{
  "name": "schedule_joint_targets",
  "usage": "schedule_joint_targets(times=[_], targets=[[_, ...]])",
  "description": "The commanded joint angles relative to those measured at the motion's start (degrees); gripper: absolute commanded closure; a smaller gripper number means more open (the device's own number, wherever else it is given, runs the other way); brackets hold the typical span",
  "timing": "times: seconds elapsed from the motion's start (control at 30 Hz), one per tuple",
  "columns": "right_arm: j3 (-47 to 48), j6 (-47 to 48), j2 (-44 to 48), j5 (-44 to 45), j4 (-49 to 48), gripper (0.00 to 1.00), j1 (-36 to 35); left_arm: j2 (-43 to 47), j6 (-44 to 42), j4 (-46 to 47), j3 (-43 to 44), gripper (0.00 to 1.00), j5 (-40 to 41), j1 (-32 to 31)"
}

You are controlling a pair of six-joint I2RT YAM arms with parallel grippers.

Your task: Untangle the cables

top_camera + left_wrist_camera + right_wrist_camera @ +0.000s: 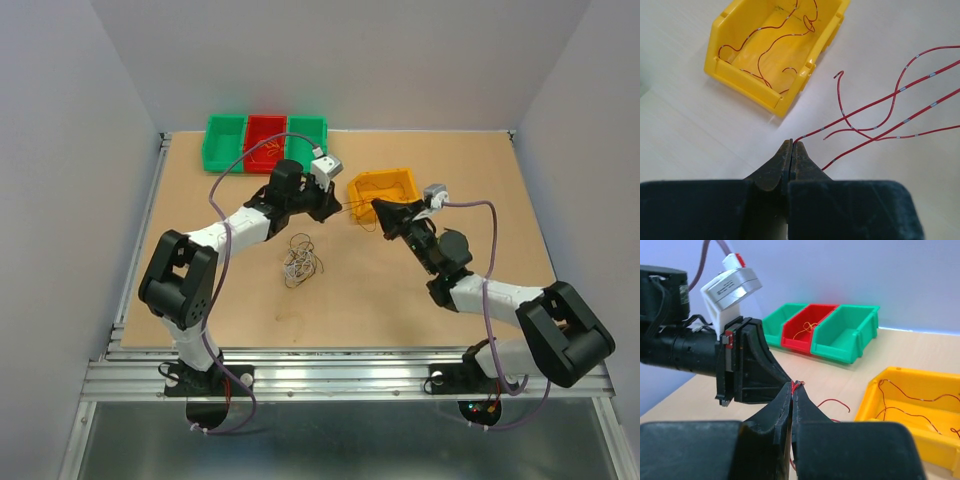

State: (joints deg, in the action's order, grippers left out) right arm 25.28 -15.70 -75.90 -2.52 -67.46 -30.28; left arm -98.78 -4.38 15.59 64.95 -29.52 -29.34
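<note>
- Overhead, the red cables (934,104) I'm holding barely register: hair-thin lines lost against the brown desk (400,290). Only my wrist cameras show them properly.
- In my left wrist view they run off the right edge, so I can't see their far ends. In my right wrist view my own black fingers fill the lower part, and the yellow bin (747,82) is cut off at the right.
- The tangle of cables (300,262) in the middle of the desk is a small scribble of pale and dark strands. Which strand crosses which, I can't make out.
- Up close, the red cables are glossy, marked with short pale bands and lying in loose waves; one free end hooks into a small curl.
- The yellow bin is hard plastic, open-topped with a low front lip. It sits right of the middle, toward the far edge, with more of the red cables looped inside.
- Along the far edge near the left corner, two green bins (840,342) flank a red bin (797,342), all touching. The red one holds a wad of thin wire (808,328).
- My left gripper (792,146) has its jaws pressed together with no gap, and a red cable leaves right at the tip.
- My right gripper (794,387) is clamped the same way, with red showing in the seam. The two grippers meet nearly tip to tip, just beside the yellow bin.
</note>
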Motion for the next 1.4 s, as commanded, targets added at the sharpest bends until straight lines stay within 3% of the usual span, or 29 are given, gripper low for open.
schedule_joint_targets(times=[0.0, 0.17, 0.2, 0.3, 0.4, 0.77, 1.1, 1.37], targets=[[4.3, -1.8, 1.3, 11.7, -17.3, 0.99, -0.2, -1.3, -2.6, -3.2, 2.2, 0.94, 5.3, 0.7], [7.1, -2.4, -0.6, 14.0, -13.8, 0.99, -0.2, -2.8, -2.8, -3.7, 3.5, 0.86, 6.7, 0.3], [7.6, -2.1, -1.3, 13.6, -12.4, 1.00, -0.2, -2.7, -3.1, -3.6, 3.6, 0.68, 8.1, 0.3], [10.6, -1.1, -2.1, 11.5, -8.7, 0.99, -0.2, -1.1, -2.9, -1.1, 2.1, 0.37, 10.8, 1.3], [11.5, 0.0, -3.5, 9.3, -6.5, 1.00, -0.2, 2.2, -0.6, 2.3, 0.4, 0.28, 9.9, 4.9], [12.9, 4.3, -7.3, 6.2, -0.4, 0.99, 0.1, 11.5, 5.9, 9.7, -4.7, 0.25, 0.7, 15.1], [16.3, 5.8, -11.9, -11.7, 0.2, 0.99, 0.2, 10.5, 6.1, 10.3, -4.7, 0.22, -11.8, 15.0], [18.4, 2.4, -13.9, -24.0, -3.5, 0.99, 0.1, 4.9, 3.2, 4.6, -0.5, 0.25, -1.6, 11.6]])
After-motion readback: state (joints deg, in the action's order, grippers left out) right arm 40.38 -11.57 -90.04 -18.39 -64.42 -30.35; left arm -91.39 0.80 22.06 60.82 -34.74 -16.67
